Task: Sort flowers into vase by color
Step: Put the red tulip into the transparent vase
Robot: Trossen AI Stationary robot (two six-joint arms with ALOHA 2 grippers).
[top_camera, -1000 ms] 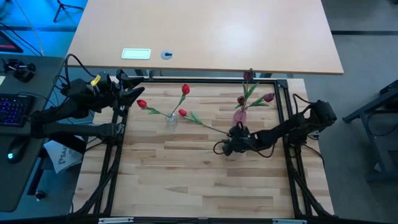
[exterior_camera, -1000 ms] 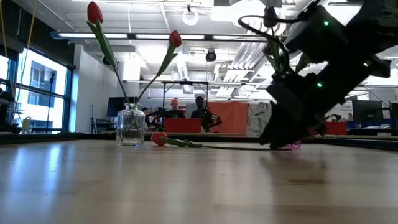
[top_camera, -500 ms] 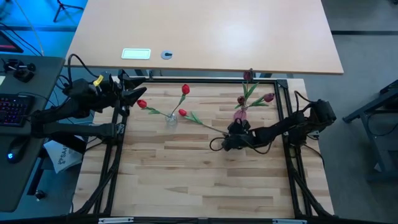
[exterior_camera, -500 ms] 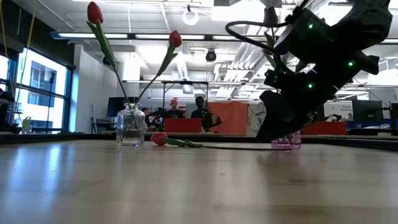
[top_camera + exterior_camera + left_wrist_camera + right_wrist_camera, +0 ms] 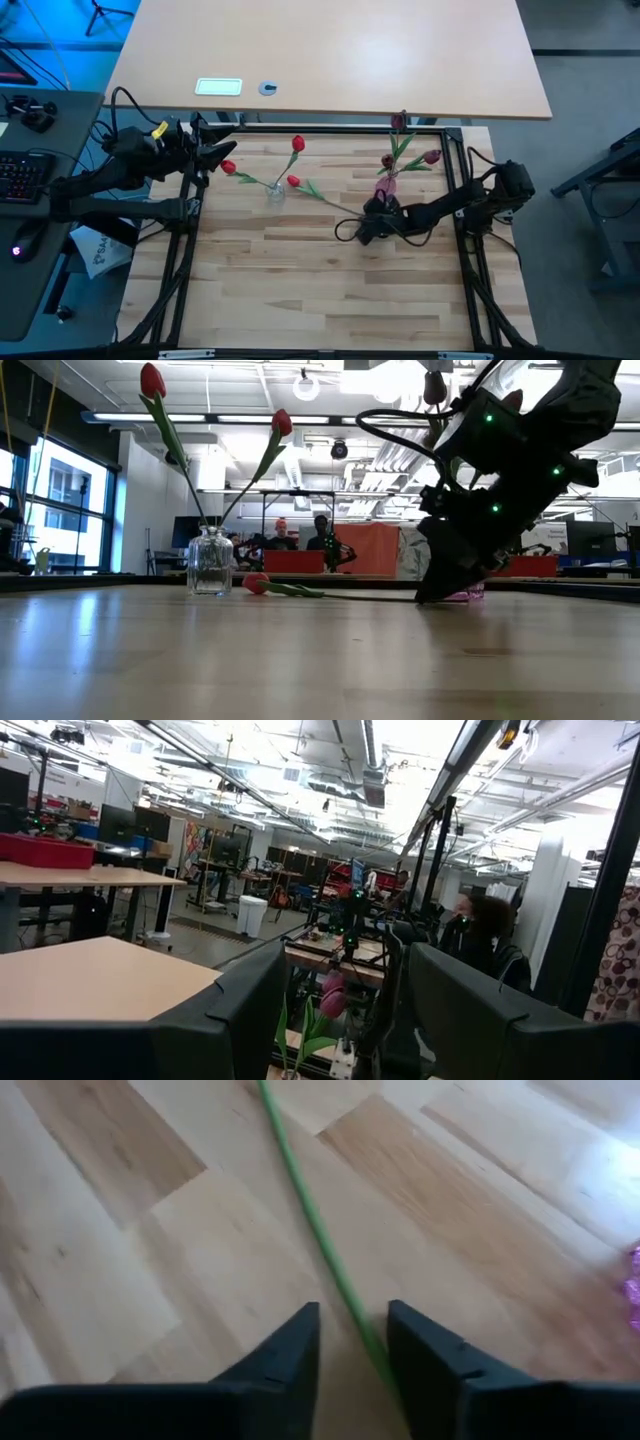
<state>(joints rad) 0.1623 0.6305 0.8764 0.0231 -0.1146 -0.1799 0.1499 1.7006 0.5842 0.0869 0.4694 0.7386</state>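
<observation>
The right pincer (image 5: 352, 1342) is sitting low on the wooden bench (image 5: 320, 290), fingers apart w/ the thin green stem (image 5: 310, 1220) of the loose bright red tulip (image 5: 293, 181) running between them. Stem's long axis is running straight ahead of the pincer, toward the clear glass vase (image 5: 275, 194). Left pincer (image 5: 218, 153) is waiting at the bench edge, open, holding nothing.

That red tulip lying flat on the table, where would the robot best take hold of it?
By the thin green stem, near its free end away from the red head, coming straight down. The red tulip lies flat on the wood, so only a pinch across the stem from above seems workable. The right end effector already straddles it, fingers open.
</observation>
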